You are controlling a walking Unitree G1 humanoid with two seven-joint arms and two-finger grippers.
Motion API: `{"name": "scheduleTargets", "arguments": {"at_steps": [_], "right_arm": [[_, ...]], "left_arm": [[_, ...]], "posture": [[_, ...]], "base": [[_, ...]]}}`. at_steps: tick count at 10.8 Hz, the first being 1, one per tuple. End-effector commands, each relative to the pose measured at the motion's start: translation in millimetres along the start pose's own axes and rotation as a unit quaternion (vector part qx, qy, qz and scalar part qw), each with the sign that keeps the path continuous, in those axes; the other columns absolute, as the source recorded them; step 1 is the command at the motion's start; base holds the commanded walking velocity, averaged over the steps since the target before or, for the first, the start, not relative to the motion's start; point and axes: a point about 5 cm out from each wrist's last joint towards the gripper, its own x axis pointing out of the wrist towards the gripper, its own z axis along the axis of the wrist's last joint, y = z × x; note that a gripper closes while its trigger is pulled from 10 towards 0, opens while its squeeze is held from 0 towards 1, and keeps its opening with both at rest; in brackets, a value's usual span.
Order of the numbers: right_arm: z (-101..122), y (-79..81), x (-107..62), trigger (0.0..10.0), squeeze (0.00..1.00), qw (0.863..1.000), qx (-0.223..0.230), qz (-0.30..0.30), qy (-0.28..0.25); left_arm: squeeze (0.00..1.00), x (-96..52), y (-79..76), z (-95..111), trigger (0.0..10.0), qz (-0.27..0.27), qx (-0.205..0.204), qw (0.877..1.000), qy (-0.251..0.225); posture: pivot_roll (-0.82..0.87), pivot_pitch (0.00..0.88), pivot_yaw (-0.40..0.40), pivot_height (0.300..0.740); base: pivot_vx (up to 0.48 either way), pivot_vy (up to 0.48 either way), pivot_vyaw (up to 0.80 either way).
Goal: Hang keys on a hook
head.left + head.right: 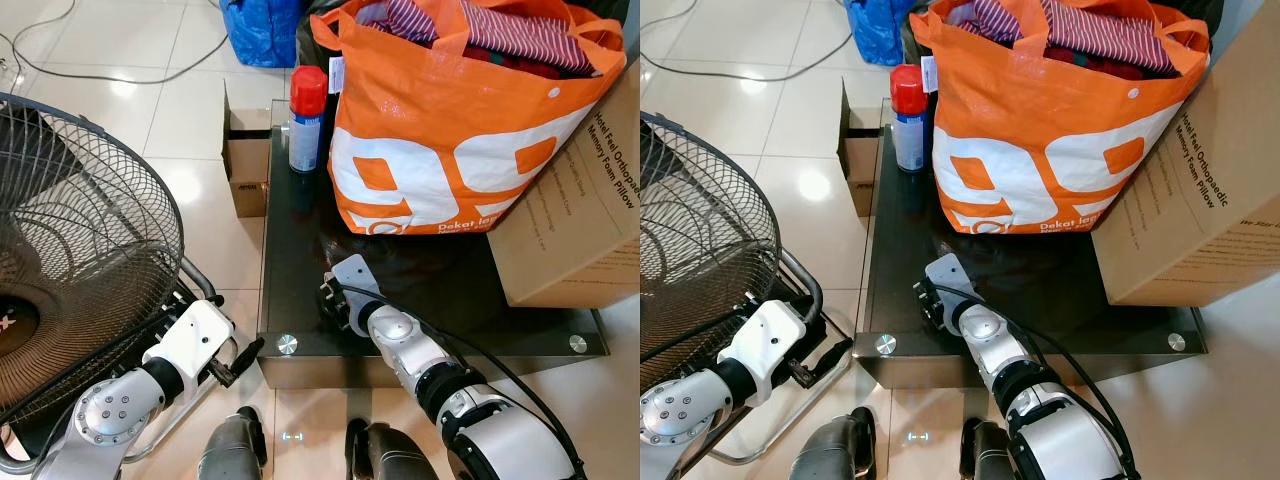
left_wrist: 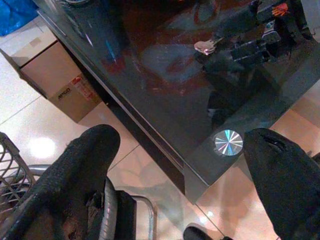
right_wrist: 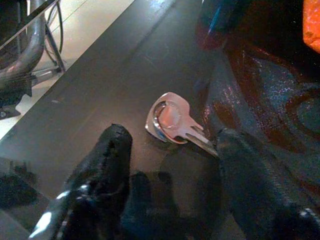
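My right gripper (image 3: 170, 150) is low over the dark glass table (image 1: 300, 320), near its front edge, with the fingers spread apart and just above the glass. Between them lies the key (image 3: 172, 122), flat on the tabletop with a ring through its rounded head; its blade points toward one of my fingertips (image 3: 240, 155), while the other fingertip (image 3: 112, 145) sits just beside the head without holding it. So these jaws stand open over the key and grip nothing.

My left gripper (image 2: 180, 165) hangs off the table's front left corner, over the tiled floor (image 1: 200, 110), beside the round metal fan guard (image 1: 70, 240). Its jaws are wide open and empty; between them I see the silver corner cap (image 2: 228, 142) of the table, and farther across the glass the key (image 2: 205, 46) by my other gripper.

Behind the key on the table stand an orange shopping bag (image 1: 450, 150) stuffed with striped cloth, and a spray can with a red cap (image 1: 307, 120) at the back left. A large cardboard box (image 1: 580, 210) leans at the table's right side, and a small cardboard box (image 1: 247, 160) sits on the floor to the left.
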Motion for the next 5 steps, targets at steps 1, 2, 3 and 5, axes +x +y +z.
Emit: {"name": "scheduleTargets", "arguments": {"at_steps": [1,2,3,5], "right_arm": [[-11.1,1.4,-1.8,0.0,0.0,1.0,0.006,0.001,0.021],[-11.5,1.2,-1.9,0.0,0.0,1.0,0.007,0.0,0.021],[-11.9,0.6,-2.1,0.0,0.0,1.0,0.007,-0.001,0.022],[-13.8,-1.2,-2.7,0.0,0.0,1.0,0.008,-0.004,0.024]], "left_arm": [[0.0,-1.7,-5.4,1.1,10.0,-0.013,-0.002,1.0,-0.001],[0.0,-1.6,-5.6,1.5,10.0,-0.013,-0.002,1.0,-0.001],[0.0,-1.6,-5.8,2.0,10.0,-0.014,-0.002,1.0,-0.001],[0.0,-1.3,-7.1,3.0,10.0,-0.017,0.0,1.0,-0.002]], "posture": [[0.09,0.285,-0.068,0.74],[0.09,0.285,-0.067,0.74],[0.09,0.285,-0.065,0.74],[0.08,0.283,-0.062,0.74]], "base": [[0.0,0.0,0.0],[0.0,0.0,0.0],[0.0,0.0,0.0],[0.0,0.0,0.0]]}}
